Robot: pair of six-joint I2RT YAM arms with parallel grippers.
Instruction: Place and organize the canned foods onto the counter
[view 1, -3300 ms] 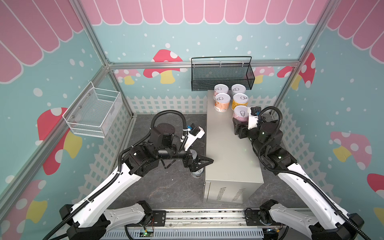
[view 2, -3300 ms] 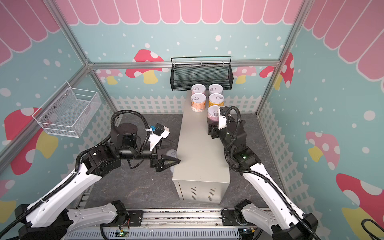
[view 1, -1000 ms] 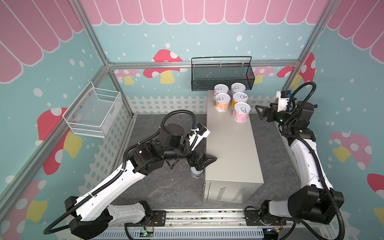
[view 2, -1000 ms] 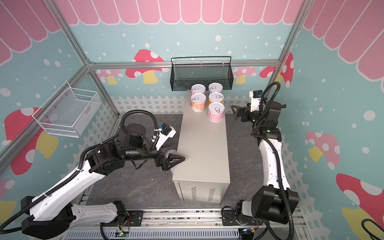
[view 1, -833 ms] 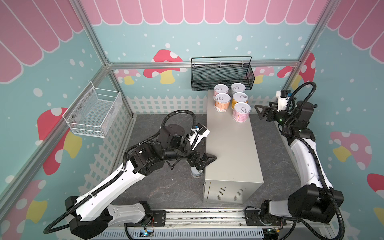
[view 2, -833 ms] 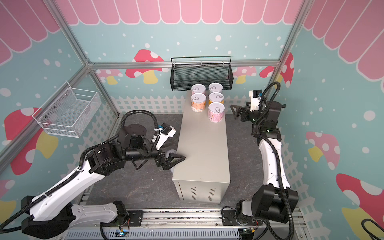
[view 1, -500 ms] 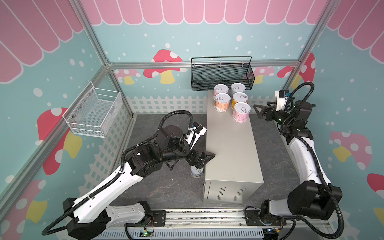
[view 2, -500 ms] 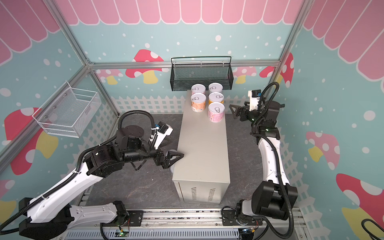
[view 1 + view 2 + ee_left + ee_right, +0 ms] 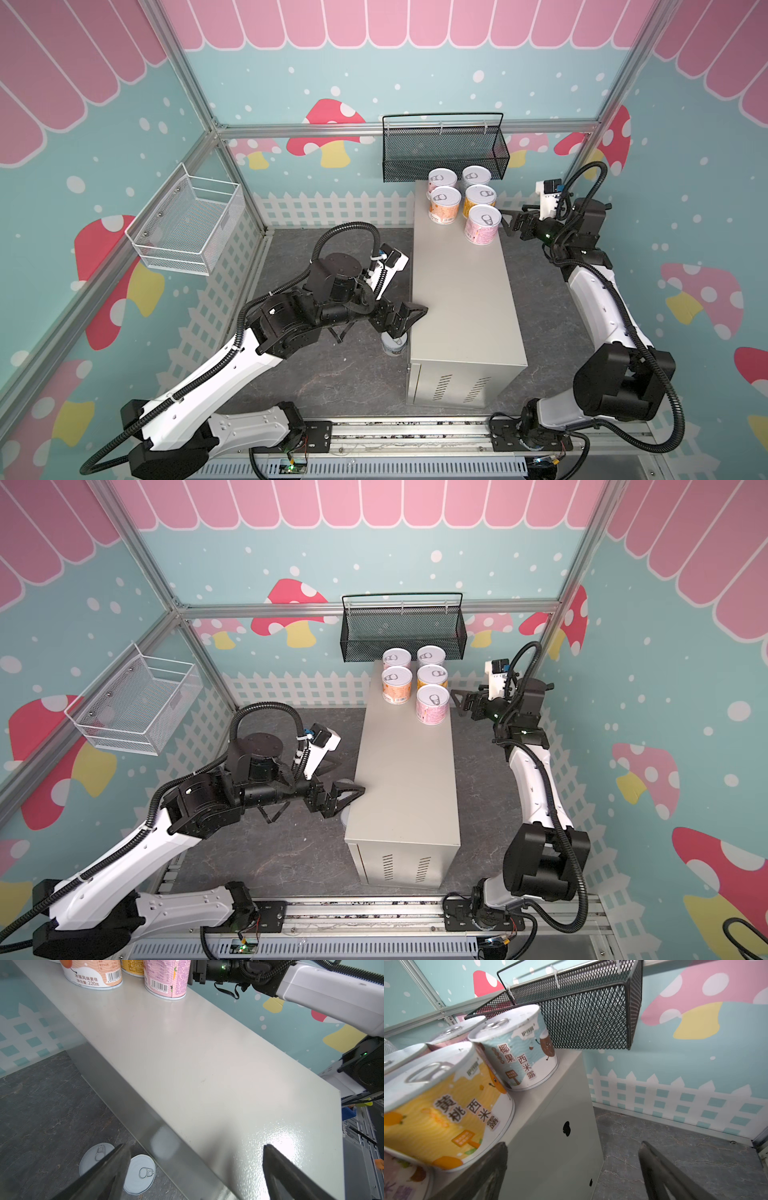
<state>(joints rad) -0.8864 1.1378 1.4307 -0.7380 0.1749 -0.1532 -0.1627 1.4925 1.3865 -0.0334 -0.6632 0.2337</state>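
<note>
Several canned foods stand grouped at the far end of the counter (image 9: pixel 461 291) in both top views; the nearest is a pink can (image 9: pixel 482 224). My right gripper (image 9: pixel 509 220) hangs open and empty just right of that pink can, off the counter's edge. In the right wrist view, the right gripper (image 9: pixel 572 1144) faces a yellow can (image 9: pixel 446 1105) and a white-blue can (image 9: pixel 517 1049). My left gripper (image 9: pixel 409 320) is open and empty at the counter's left edge, above two cans (image 9: pixel 139 1174) standing on the floor.
A black mesh basket (image 9: pixel 444 149) hangs on the back wall just above the far cans. A white wire basket (image 9: pixel 187 224) is fixed to the left wall. The dark stone floor (image 9: pixel 332 374) runs along both sides of the counter.
The right gripper, which was at the pink can, has let go and withdrawn to the right, then crept back towards it. The left gripper has stayed about in place beside the counter.
</note>
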